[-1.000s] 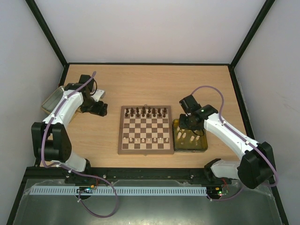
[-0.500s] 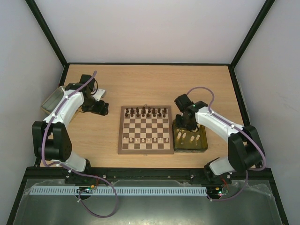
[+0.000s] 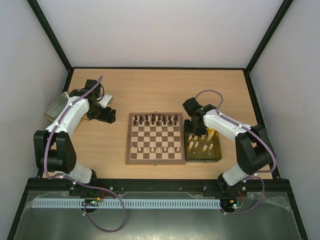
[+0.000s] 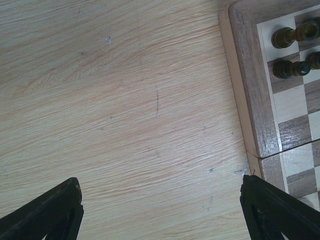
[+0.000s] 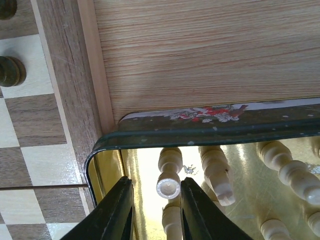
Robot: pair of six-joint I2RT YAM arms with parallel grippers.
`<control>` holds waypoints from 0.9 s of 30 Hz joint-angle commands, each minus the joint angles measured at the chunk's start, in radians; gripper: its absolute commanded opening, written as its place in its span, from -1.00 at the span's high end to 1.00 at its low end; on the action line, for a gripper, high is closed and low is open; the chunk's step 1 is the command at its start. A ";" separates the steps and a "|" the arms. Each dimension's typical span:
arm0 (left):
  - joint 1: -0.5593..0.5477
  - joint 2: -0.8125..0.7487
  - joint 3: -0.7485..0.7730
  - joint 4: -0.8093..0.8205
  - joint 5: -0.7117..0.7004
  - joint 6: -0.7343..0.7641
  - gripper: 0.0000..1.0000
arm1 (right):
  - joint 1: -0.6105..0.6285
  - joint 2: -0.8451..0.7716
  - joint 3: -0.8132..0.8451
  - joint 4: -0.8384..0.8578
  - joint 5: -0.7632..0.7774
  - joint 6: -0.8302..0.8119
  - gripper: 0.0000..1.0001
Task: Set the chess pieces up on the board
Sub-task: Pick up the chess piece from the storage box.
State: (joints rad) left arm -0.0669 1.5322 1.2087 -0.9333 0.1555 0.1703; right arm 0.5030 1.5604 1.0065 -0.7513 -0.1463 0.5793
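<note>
Centring is needed in the tray (image 5: 210,126) touching the board's (image 3: 153,139) right edge, where the right gripper (image 5: 156,190) is held narrowly parted, not yet clamped, about a cream piece (image 5: 168,186) crowded by neighbouring pieces (image 5: 216,170), while the left gripper (image 4: 160,220) is held wide open and empty left of the board.

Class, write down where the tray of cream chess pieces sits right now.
In the top view the tray lies against the right edge of the board, on the right arm's side, with the right gripper over its far, board-side corner.
</note>
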 commanded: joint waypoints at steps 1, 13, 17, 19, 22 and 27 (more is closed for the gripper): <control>0.001 -0.036 -0.012 -0.009 -0.005 -0.015 -0.73 | -0.009 0.010 0.010 0.001 0.031 -0.015 0.50; 0.004 -0.055 -0.017 -0.002 -0.010 -0.018 -0.73 | -0.011 0.054 -0.018 0.040 0.014 -0.014 0.52; 0.005 -0.060 -0.018 -0.002 -0.012 -0.018 -0.73 | -0.011 0.063 -0.028 0.053 0.011 -0.012 0.57; 0.007 -0.064 -0.018 -0.002 -0.013 -0.018 -0.73 | -0.011 0.070 -0.031 0.056 0.010 -0.010 0.57; 0.010 -0.068 -0.019 -0.002 -0.013 -0.018 -0.74 | -0.011 0.072 -0.037 0.061 0.007 -0.007 0.58; 0.012 -0.067 -0.020 0.000 -0.011 -0.017 -0.74 | -0.011 0.075 -0.042 0.061 0.002 -0.004 0.67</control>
State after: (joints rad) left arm -0.0620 1.4937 1.2026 -0.9268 0.1490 0.1635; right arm 0.4965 1.6199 0.9764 -0.7006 -0.1474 0.5724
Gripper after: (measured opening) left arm 0.868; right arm 0.181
